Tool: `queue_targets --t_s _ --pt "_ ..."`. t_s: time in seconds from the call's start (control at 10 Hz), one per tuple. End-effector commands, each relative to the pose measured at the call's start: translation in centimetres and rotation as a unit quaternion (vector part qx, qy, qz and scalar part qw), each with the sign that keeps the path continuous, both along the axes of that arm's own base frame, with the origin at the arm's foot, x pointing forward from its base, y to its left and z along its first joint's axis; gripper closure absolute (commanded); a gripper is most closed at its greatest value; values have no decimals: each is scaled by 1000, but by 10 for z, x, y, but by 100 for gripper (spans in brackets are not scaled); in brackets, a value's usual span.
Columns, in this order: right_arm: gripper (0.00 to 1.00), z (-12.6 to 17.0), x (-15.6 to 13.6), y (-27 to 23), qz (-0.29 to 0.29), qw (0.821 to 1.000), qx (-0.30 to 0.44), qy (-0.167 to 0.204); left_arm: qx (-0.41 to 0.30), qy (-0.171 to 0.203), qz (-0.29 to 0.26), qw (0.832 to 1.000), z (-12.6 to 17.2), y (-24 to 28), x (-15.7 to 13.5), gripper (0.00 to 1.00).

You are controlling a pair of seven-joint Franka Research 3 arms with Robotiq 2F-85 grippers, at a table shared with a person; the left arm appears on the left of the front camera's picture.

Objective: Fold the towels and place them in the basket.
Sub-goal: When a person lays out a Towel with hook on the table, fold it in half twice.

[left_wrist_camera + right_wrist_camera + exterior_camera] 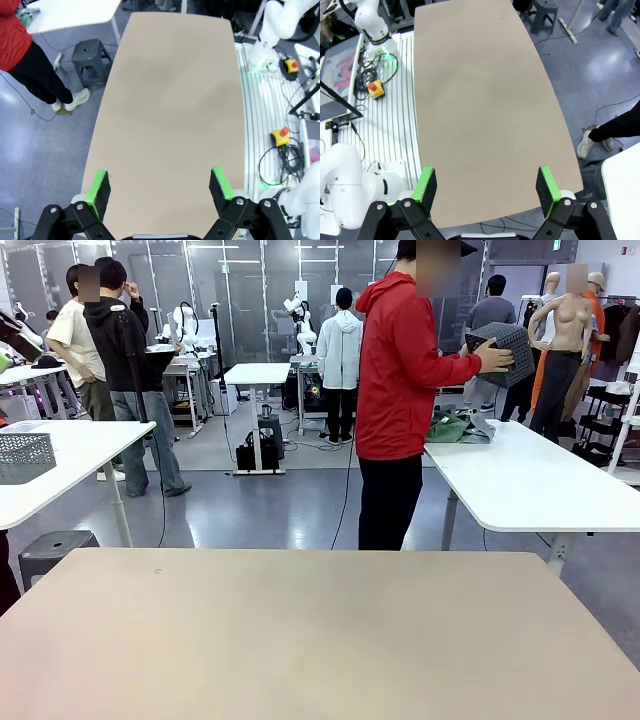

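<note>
- Left end effector: fingers wide apart and holding nothing, it hangs over the tan tabletop. Nothing to fold is within reach, so it is best held high and out of the way.
- Person: in a red jacket beyond the tabletop's far edge, turned toward a white table. The arms should probably move only once the person's hands are clear.
- Towels: bunched in a heap on the white table just beside the person, well apart from both arms. Once set down here, each likely needs spreading flat, then pinching at two corners close to the surface.
- Basket: held up in the person's hands, above the towels.
- Right end effector: fingers also apart and holding nothing, over the tabletop.
</note>
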State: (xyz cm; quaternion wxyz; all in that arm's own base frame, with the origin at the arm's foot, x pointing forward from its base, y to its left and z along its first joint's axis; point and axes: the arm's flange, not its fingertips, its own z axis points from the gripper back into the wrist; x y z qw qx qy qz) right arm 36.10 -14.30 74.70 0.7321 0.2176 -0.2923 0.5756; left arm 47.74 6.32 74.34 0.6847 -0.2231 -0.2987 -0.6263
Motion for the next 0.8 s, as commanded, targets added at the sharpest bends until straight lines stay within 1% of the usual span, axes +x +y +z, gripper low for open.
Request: queue_targets --t_s 0.0,0.6,0.7 --pt "0 1 -1 0 6 1000 4 -4 30 -21 -7 999 1 -3 -4 0" --pt "0 1 -1 0 6 1000 4 -4 49 -28 -11 998 3 -3 -5 0" --pt "0 1 -1 0 6 1000 4 -4 34 -11 -10 999 5 -4 -2 0"
